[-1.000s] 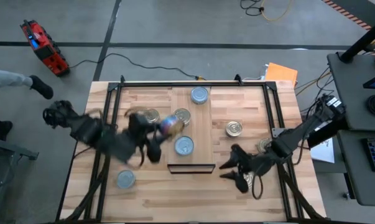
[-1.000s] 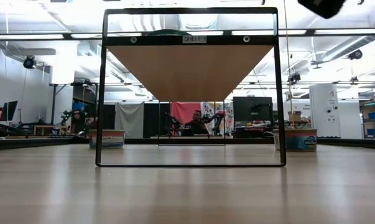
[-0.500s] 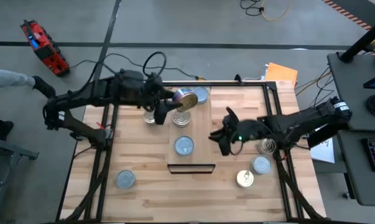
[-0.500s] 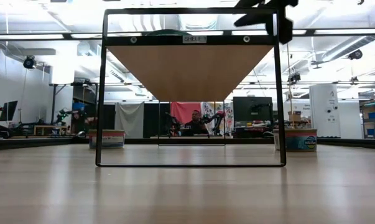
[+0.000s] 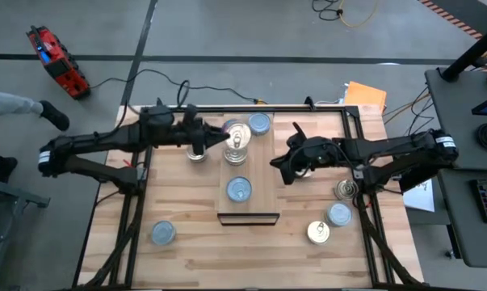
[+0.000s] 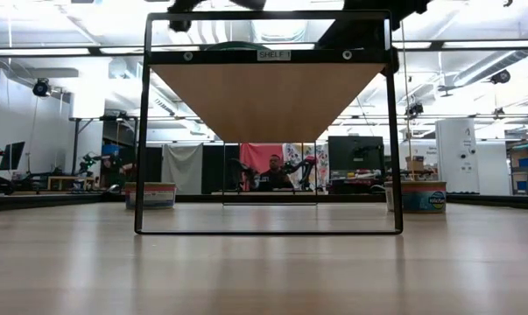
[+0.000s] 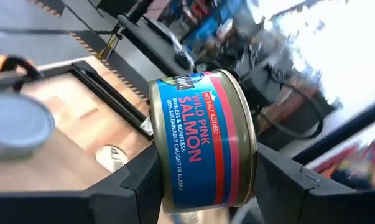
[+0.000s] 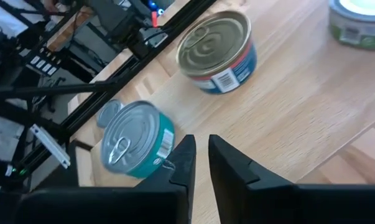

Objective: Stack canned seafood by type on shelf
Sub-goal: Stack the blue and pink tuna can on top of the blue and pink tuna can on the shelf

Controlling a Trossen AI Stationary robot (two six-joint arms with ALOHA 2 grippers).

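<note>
Item 1: our left gripper (image 7: 203,186) is clamping a round metal salmon tin w/ red-blue label (image 7: 203,146) over the pale wood plank shelf (image 5: 263,166), far end. Item 2: our right gripper (image 8: 199,163) is hovering beside shelf, fingers nearly together, holding nothing.

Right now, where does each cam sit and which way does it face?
High: overhead, straight down; both arms, shelf.
Low: table height, level under the shelf frame into the room; arm parts at top.
Left wrist: past the left tool shut on a salmon tin.
Right wrist: down past the right tool, near shut, nothing between its fingers.
Shared: high and left wrist both show that tin.
</note>
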